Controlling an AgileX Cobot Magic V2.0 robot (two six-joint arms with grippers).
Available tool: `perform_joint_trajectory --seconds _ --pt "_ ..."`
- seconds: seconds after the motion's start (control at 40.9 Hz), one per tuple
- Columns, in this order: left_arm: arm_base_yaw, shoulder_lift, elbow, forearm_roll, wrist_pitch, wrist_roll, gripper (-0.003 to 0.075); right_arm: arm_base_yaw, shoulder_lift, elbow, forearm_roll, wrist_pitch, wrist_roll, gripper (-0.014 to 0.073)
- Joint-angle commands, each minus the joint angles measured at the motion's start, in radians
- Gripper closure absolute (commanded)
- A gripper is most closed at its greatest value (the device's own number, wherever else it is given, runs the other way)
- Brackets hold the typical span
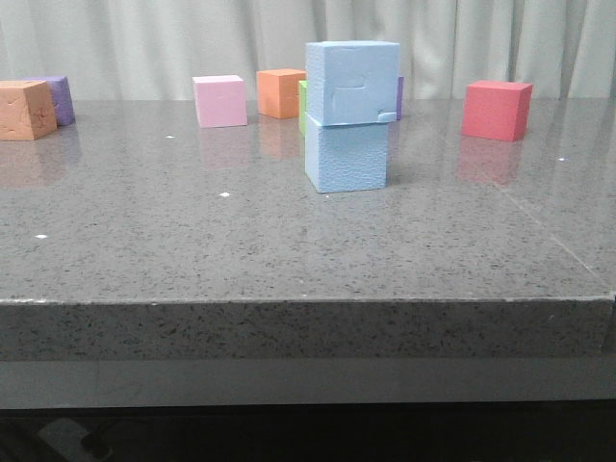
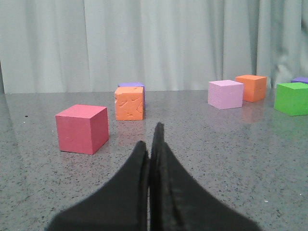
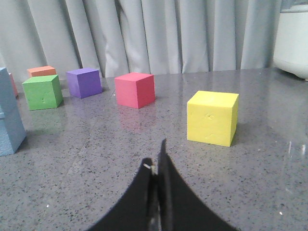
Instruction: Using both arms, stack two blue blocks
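Observation:
Two pale blue blocks stand stacked in the middle of the grey table: the upper block (image 1: 352, 84) rests on the lower block (image 1: 347, 155), turned slightly askew. The stack's edge also shows in the right wrist view (image 3: 8, 115). Neither arm shows in the front view. My left gripper (image 2: 151, 142) is shut and empty, low over the table, facing a red cube (image 2: 81, 128). My right gripper (image 3: 156, 159) is shut and empty, low over the table, well apart from the stack.
Small cubes stand around: orange (image 1: 26, 109), purple (image 1: 58, 99), pink (image 1: 219, 101), orange (image 1: 280, 92), red (image 1: 496, 110), and green (image 1: 302, 106) behind the stack. A yellow cube (image 3: 212, 117) sits ahead of my right gripper. The table's front edge (image 1: 308, 300) is near.

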Motion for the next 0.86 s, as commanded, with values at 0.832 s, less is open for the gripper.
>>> perform_joint_trajectory --seconds 0.832 --pt "0.002 -0.017 0.002 -0.008 -0.077 0.0 0.0741 -0.007 -0.018 -0.006 -0.024 -0.067 0.02 0.0661"
